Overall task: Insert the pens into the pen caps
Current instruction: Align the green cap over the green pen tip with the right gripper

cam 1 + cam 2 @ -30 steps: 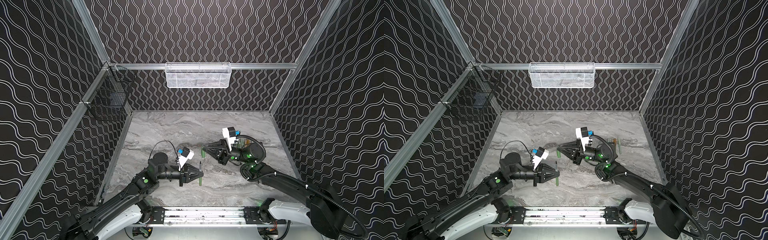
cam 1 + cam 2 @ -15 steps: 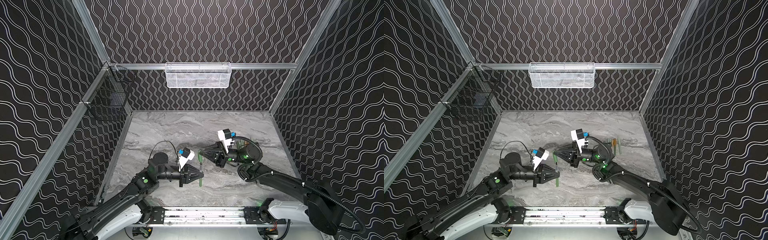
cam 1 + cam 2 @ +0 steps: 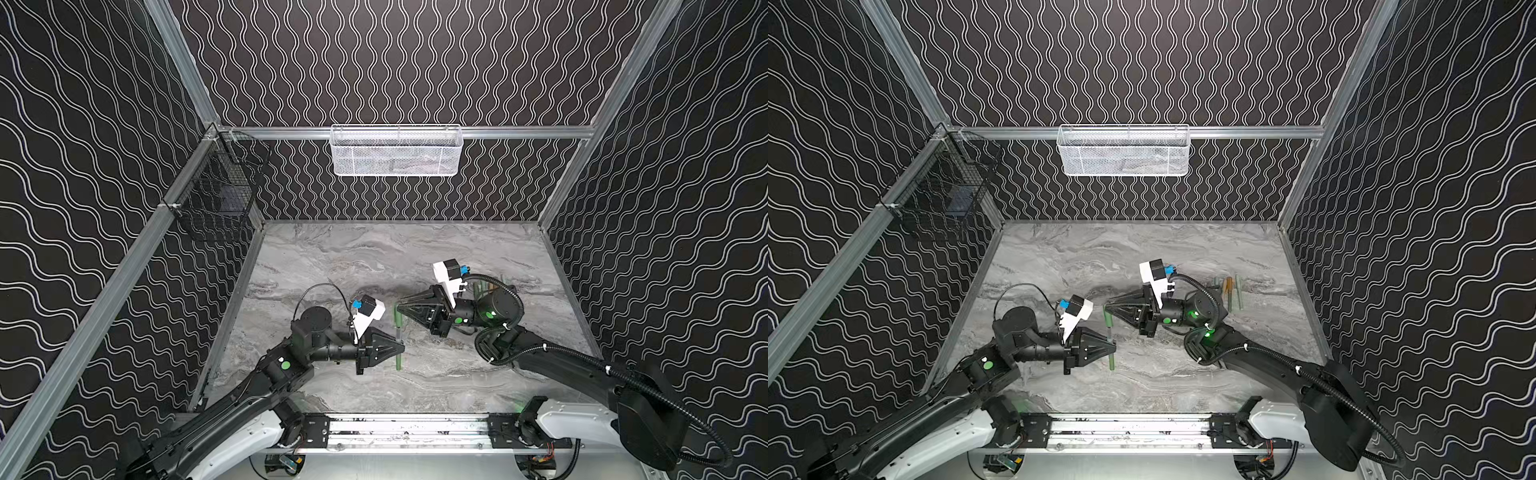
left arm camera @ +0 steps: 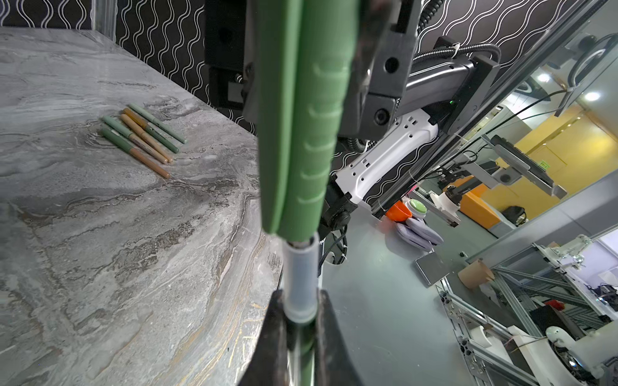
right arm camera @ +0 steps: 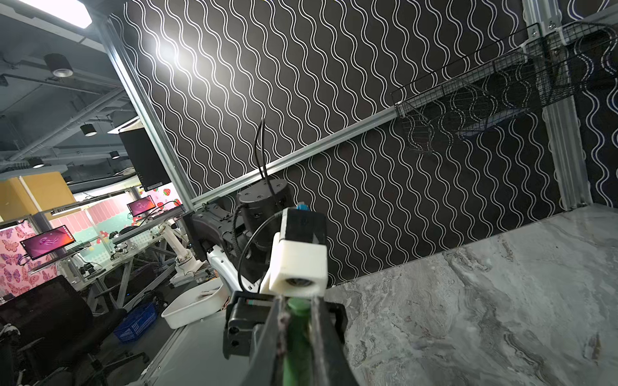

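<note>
The left gripper (image 4: 299,302) is clamped on a pen (image 4: 298,277) with a pale grey collar and a green barrel. The pen's upper end meets the mouth of a green pen cap (image 4: 312,133), which the right gripper (image 4: 306,53) pinches. Several other pens (image 4: 140,137), green and tan, lie side by side on the marble tabletop (image 4: 100,250), close together.

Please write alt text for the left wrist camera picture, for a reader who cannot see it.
Close up, the left gripper clamps a green pen whose pale neck meets the open end of a green cap just beyond it. Behind, several pens lie together on a grey marble table.
</note>
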### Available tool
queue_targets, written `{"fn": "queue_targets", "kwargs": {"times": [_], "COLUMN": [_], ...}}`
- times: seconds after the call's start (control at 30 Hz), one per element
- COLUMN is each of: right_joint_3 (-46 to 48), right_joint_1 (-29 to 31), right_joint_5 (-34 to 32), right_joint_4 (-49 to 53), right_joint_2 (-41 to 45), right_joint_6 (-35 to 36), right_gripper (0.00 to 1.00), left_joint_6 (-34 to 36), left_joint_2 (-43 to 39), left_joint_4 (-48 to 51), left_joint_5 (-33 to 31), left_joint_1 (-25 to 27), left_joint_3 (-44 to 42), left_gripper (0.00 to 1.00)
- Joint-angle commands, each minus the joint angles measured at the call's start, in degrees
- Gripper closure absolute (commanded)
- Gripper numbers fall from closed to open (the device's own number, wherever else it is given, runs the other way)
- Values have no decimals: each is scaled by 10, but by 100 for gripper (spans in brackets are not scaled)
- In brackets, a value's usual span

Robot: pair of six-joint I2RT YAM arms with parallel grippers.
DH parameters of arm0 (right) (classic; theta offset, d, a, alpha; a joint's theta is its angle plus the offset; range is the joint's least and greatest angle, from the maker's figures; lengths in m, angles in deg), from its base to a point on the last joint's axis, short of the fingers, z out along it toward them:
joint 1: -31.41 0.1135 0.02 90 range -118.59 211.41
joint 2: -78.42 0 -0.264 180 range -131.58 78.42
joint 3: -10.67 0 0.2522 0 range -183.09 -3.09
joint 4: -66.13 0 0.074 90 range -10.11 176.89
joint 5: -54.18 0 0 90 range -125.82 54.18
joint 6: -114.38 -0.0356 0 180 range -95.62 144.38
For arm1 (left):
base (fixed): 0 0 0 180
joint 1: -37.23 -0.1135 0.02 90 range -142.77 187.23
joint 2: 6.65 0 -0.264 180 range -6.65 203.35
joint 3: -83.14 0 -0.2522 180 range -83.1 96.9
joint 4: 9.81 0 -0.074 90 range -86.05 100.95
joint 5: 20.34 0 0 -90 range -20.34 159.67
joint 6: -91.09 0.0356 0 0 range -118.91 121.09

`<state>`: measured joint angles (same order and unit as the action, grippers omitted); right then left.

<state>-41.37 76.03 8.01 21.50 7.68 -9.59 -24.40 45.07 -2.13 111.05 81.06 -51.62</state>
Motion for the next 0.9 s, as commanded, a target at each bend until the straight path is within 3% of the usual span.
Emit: {"fn": "queue_targets", "kwargs": {"times": [0.0, 0.27, 0.57, 0.87], "right_joint_3": [5, 0, -43, -75], "right_joint_1": [2, 6, 8, 8], "right_joint_5": [-10, -19, -82, -87], "right_joint_4": [-6, 33, 209, 305], "right_joint_2": [2, -5, -12, -19], "right_joint_6": [1, 8, 1, 6], "right_gripper": [86, 86, 86, 86], "left_joint_6": [14, 28, 70, 97], "left_joint_2": [-2, -15, -35, -29], "left_joint_4": [-12, 0, 27, 46], "left_joint_5": [0, -12, -62, -93], "left_joint_1": [0, 0, 0, 0], "left_joint_3": [7, 15, 31, 55], "left_gripper": [100, 100, 100, 100]}}
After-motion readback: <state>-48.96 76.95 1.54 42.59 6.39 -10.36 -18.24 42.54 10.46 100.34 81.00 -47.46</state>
